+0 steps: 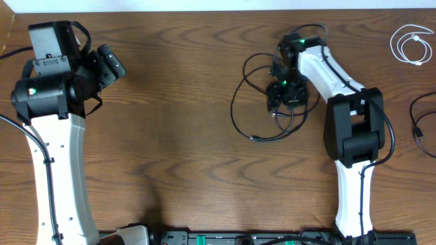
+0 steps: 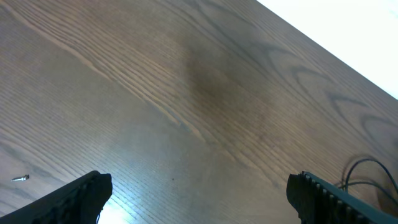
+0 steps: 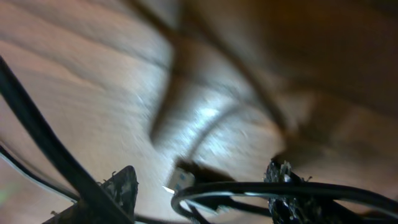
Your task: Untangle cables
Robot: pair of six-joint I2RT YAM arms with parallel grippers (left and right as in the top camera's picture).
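A black cable [image 1: 240, 102] lies in tangled loops on the wooden table at centre right. My right gripper [image 1: 281, 95] is down over the right part of this tangle. In the right wrist view its fingers [image 3: 205, 190] are apart, and a black cable loop [image 3: 249, 186] and a plug end [image 3: 181, 178] lie between them. A coiled white cable [image 1: 412, 44] lies at the far right corner. Another black cable [image 1: 417, 126] lies at the right edge. My left gripper [image 1: 111, 64] is open and empty at the far left, well away from the cables; its fingers [image 2: 199, 193] frame bare wood.
The far table edge [image 2: 348, 56] runs across the upper right of the left wrist view, and a bit of black cable [image 2: 364, 171] shows at its right. A small screw [image 2: 20, 178] lies on the wood at the left. Strands of the black cable cross the right wrist view.
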